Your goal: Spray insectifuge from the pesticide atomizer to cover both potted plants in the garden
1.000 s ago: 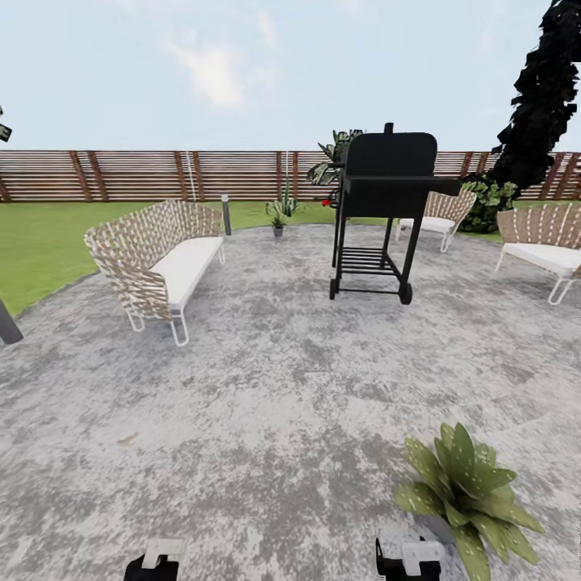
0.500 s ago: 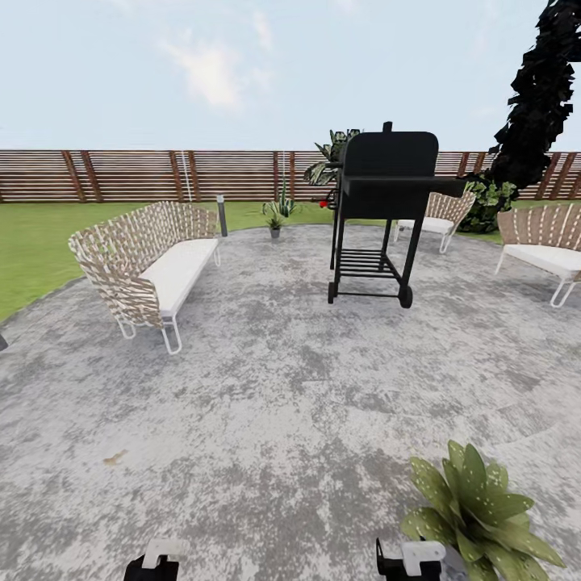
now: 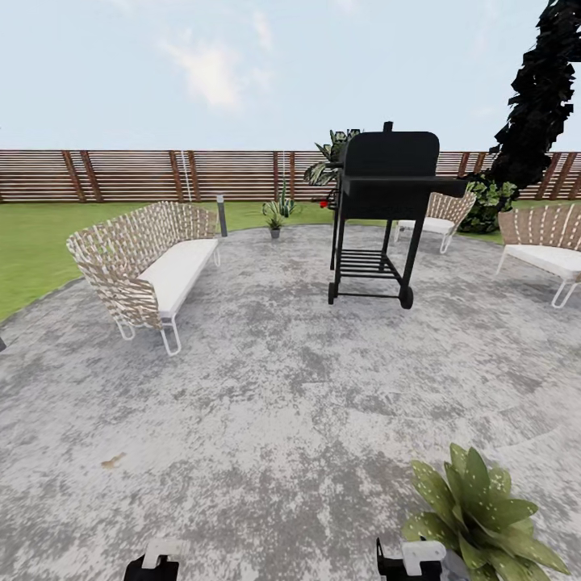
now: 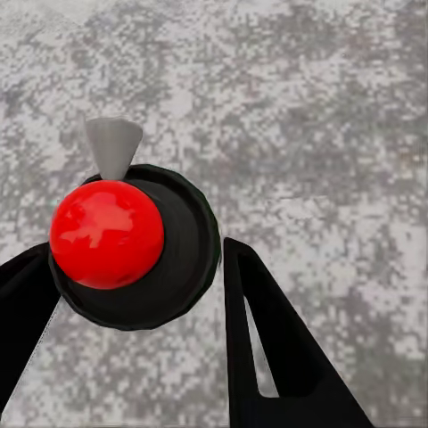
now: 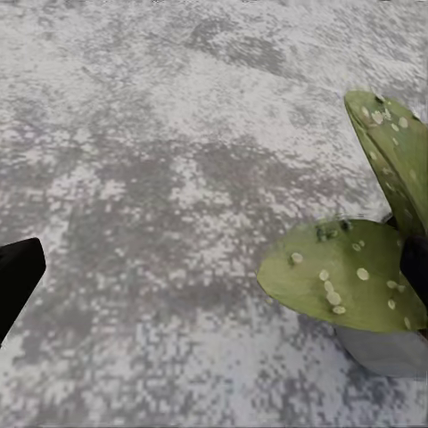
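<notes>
- Two end effectors peek in at the bottom edge of the head view, both cut off: left end effector (image 3: 153, 562) and right end effector (image 3: 415, 558).
- Barely a nudge since half a second ago; the wicker sofa (image 3: 149, 262) and black grill (image 3: 383, 211) sit almost where they were, and the near potted plant (image 3: 482, 516) has slid a touch lower and rightward in the picture as the camera moves.
- Left wrist view: the left end effector (image 4: 134, 312) has its black fingers (image 4: 276, 348) spread around the pesticide atomizer (image 4: 134, 245), seen from above as a dark round body with a red cap and grey nozzle. Whether the fingers press on it, I cannot tell.
- Centre back, the far potted plant (image 3: 275, 218) stands at the paving's edge before the fence (image 3: 137, 174), too small for detail.
- Right wrist view: pale insectifuge (image 5: 334, 290) specks dot the near plant's leaves; the right end effector's fingers (image 5: 16, 276) sit wide apart, holding nothing.
- No writing is readable anywhere.
</notes>
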Motion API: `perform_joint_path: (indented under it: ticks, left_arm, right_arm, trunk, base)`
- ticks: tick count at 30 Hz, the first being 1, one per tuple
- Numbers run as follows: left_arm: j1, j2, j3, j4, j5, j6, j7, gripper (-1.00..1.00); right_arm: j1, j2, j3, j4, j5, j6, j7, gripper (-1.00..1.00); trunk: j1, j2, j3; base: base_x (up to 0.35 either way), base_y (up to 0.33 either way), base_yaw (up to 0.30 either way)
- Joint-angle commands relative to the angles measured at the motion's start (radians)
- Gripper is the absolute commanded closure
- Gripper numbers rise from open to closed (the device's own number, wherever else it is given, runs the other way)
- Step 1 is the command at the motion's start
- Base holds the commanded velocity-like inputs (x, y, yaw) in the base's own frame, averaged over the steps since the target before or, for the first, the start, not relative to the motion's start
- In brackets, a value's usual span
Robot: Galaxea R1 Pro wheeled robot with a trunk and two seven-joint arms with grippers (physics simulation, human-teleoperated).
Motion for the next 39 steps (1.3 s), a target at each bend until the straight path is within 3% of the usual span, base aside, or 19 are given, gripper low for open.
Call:
perform_joint_path:
  ticks: [1,8,15,17,19,22,24,30,39]
  left_arm:
    - [-0.001,0.0,0.008,0.001,-0.01,-0.004,0.002,1.0]
    - [-0.001,0.001,0.008,0.001,-0.011,-0.004,0.002,1.0]
    - [-0.002,0.002,0.009,-0.007,-0.01,-0.005,0.003,1.0]
    - [-0.012,-0.003,0.011,-0.053,-0.009,-0.003,0.001,1.0]
    - [-0.017,-0.013,0.012,-0.166,-0.007,0.004,-0.001,1.0]
    - [-0.022,-0.022,0.013,-0.269,-0.006,0.014,-0.004,1.0]
    - [-0.07,-0.022,0.011,-0.293,-0.005,0.019,-0.004,1.0]
    - [-0.063,-0.017,0.009,-0.29,-0.018,0.013,-0.003,1.0]
    - [-0.041,-0.013,0.014,-0.231,-0.013,0.015,-0.003,1.0]
  right_arm:
    - [-0.001,0.0,-0.007,0.001,0.01,-0.002,-0.005,-1.0]
    - [-0.001,0.0,-0.007,0.001,0.01,-0.002,-0.005,-1.0]
    - [-0.001,0.0,-0.007,0.001,0.01,-0.002,-0.005,-1.0]
    - [-0.001,-0.002,-0.007,0.001,0.01,-0.002,-0.005,-1.0]
    - [-0.001,-0.004,-0.007,0.001,0.009,-0.002,-0.005,-1.0]
    - [0.0,-0.005,-0.008,0.0,0.008,-0.002,-0.005,-1.0]
    - [0.0,-0.005,-0.008,-0.002,0.007,-0.002,-0.005,-1.0]
    - [0.0,-0.004,-0.007,-0.001,0.01,-0.002,-0.005,-1.0]
    - [-0.001,-0.004,-0.007,-0.001,0.01,-0.002,-0.005,-1.0]
  trunk:
    - [0.0,0.0,-0.001]
    - [0.0,0.0,-0.001]
    - [0.0,0.0,-0.001]
    - [0.0,0.0,-0.001]
    - [0.0,0.0,-0.001]
    - [0.0,0.0,-0.001]
    - [0.0,0.0,-0.001]
    - [0.0,0.0,-0.001]
    - [0.0,0.0,-0.001]
  base:
    - [0.297,0.0,0.0]
    - [0.286,0.129,0.0]
    - [0.045,0.044,0.0]
    - [0.002,0.002,0.0]
    - [0.0,0.0,0.0]
    - [0.0,0.0,0.0]
    - [0.0,0.0,0.0]
    - [0.063,0.056,0.0]
    - [0.288,0.17,0.0]
